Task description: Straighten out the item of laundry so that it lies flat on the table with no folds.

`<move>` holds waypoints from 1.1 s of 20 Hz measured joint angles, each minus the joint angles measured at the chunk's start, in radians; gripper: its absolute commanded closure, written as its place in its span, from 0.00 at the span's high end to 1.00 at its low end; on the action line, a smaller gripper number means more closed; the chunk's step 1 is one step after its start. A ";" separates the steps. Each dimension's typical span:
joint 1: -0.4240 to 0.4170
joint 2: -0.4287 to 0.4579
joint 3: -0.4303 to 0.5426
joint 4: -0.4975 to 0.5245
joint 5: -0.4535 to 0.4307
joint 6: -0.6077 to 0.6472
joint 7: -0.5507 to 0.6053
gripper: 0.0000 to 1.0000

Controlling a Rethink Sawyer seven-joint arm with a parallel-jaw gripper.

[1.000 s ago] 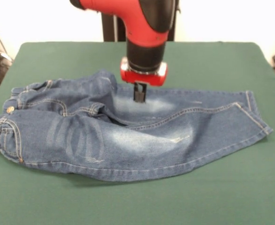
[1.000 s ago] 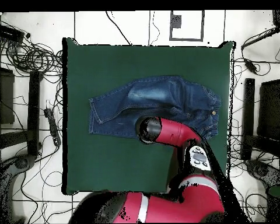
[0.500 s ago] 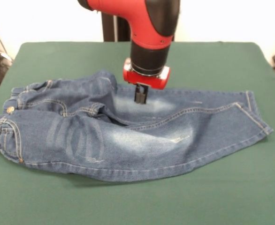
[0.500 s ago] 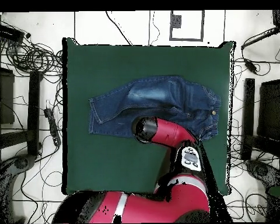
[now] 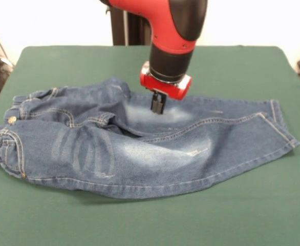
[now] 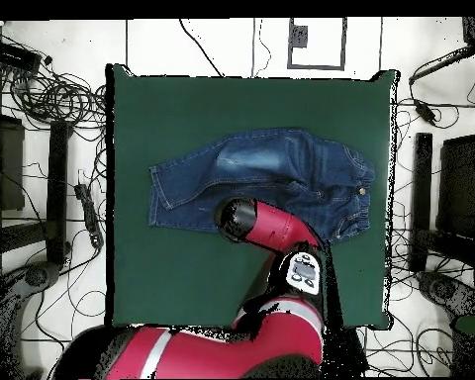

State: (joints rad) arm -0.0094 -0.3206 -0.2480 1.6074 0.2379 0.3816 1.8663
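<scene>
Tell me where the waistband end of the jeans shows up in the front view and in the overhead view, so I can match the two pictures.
Front view: the waistband of the jeans sits at the picture's left, near the table's left edge.
Overhead view: the waistband is at the picture's right, the leg hems at the left.
Shared landmark: the brass button, on the waistband in both views.

A pale, plain wall [image 5: 47, 20] runs behind everything, evenly lit. From above, the floor [image 6: 222, 45] is light with thin dark seam lines and strewn with black cables [image 6: 44, 94], coiled thickly at one side. Dark stands [image 6: 58, 188] flank both sides, another upright [image 6: 422, 198] opposite. A grey framed square [image 6: 316, 42] lies on the floor beyond the far edge.
</scene>
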 measured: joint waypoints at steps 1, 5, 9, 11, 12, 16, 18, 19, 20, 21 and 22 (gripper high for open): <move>0.006 0.001 -0.002 0.002 0.012 -0.005 0.013 0.00; 0.032 0.004 -0.009 0.011 0.062 -0.024 0.069 0.00; 0.036 0.003 -0.010 0.023 0.096 -0.036 0.107 0.00; 0.037 0.002 -0.010 0.029 0.110 -0.041 0.114 0.00; 0.037 0.002 -0.009 0.032 0.115 -0.043 0.116 0.00; 0.037 0.000 -0.009 0.043 0.140 -0.054 0.124 0.00; 0.039 -0.001 -0.009 0.048 0.154 -0.058 0.127 0.00; 0.040 -0.001 -0.010 0.050 0.160 -0.059 0.128 0.00; 0.046 -0.001 -0.011 0.051 0.169 -0.059 0.130 0.00; 0.051 -0.001 -0.012 0.052 0.177 -0.059 0.131 0.00; 0.061 0.000 -0.015 0.053 0.185 -0.059 0.133 0.00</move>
State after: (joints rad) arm 0.0515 -0.3205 -0.2626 1.6600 0.4232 0.3226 1.9994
